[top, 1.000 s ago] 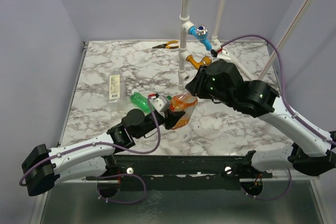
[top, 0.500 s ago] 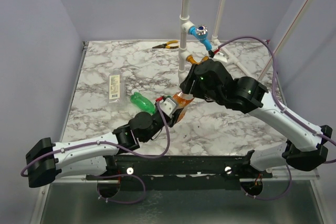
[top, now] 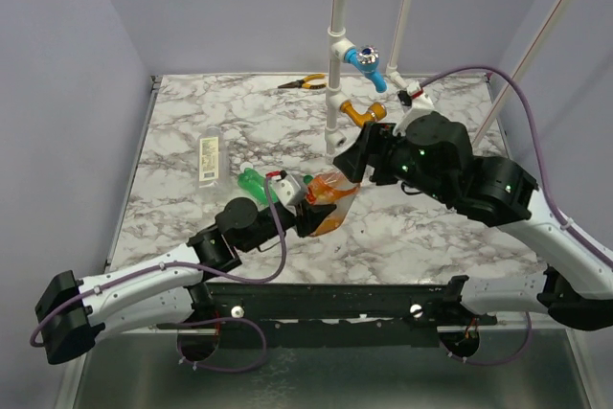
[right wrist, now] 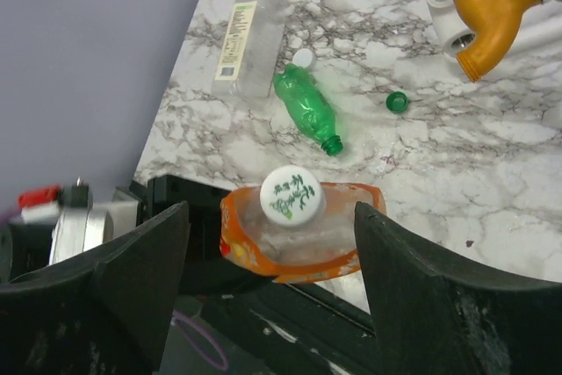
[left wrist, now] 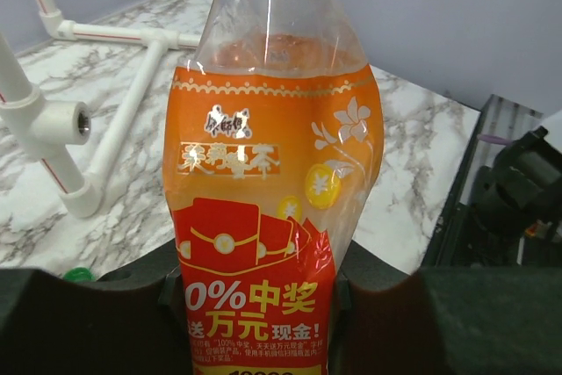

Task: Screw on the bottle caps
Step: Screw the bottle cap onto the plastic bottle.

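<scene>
orange bottle [left wrist: 263,173] as landmark: the left gripper [top: 311,215] has its jaws closed on the bottle's lower body and holds it tilted above the bench [top: 192,102]. the right gripper [right wrist: 272,252] stands at the bottle's neck end, jaws wide apart on either side of the white printed cap [right wrist: 291,195] and touching neither cap nor bottle. progress, as judged: this cap sits on the neck, though how tightly it is threaded cannot be told. the green bottle [right wrist: 306,107] lies beyond the orange bottle with its mouth bare, and the dark green cap [right wrist: 397,102] lies loose on the bench near that mouth, so that pairing is left to do. the clear bottle [right wrist: 250,41] lies farther off. a small white cap [right wrist: 303,58] lies just beside it, fitted or not unclear. the right wrist view best shows the cap tops and the loose pieces. the left wrist view alone shows the grip on the label, while the overhead view alone relates both arms.
</scene>
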`<state>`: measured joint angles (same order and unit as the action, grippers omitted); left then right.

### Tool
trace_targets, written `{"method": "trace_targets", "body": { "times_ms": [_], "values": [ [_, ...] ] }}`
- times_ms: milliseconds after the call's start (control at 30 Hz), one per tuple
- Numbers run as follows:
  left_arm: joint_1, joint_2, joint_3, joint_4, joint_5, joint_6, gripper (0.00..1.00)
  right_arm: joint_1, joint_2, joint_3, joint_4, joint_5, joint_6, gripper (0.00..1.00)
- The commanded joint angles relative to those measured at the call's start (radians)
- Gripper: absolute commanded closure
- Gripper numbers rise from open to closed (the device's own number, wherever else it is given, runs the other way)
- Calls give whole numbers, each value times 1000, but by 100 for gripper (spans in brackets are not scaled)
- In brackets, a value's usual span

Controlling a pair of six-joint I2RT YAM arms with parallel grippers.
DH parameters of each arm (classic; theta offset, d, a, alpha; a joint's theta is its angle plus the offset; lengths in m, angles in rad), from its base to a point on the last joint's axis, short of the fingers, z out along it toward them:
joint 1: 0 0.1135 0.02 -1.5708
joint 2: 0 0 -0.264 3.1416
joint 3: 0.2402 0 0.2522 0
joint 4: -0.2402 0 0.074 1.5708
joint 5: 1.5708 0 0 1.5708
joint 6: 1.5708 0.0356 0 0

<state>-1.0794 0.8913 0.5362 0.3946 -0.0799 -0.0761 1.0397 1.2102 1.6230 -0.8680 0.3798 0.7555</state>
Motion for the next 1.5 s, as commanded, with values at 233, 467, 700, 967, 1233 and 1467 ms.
{"method": "trace_targets", "body": {
  "times_ms": [233,467,700,967,1233,1467],
  "values": [
    [163,-64,-42,9,594,-224,100,6,-132,-68,49,-281,-308,28],
    [164,-87,-41,38,661,-270,100,5,-122,-62,13,-373,-331,43],
    [165,-107,-39,38,670,-282,100,5,-145,-68,8,-431,-326,48],
    [165,-112,-29,38,672,-282,100,5,-156,-84,-5,-479,-323,50],
    [165,-119,-19,38,680,-286,100,5,-150,-84,-27,-472,-328,50],
    [165,-127,-24,29,682,-288,100,6,-146,-56,-48,-424,-334,50]
  ]
}}
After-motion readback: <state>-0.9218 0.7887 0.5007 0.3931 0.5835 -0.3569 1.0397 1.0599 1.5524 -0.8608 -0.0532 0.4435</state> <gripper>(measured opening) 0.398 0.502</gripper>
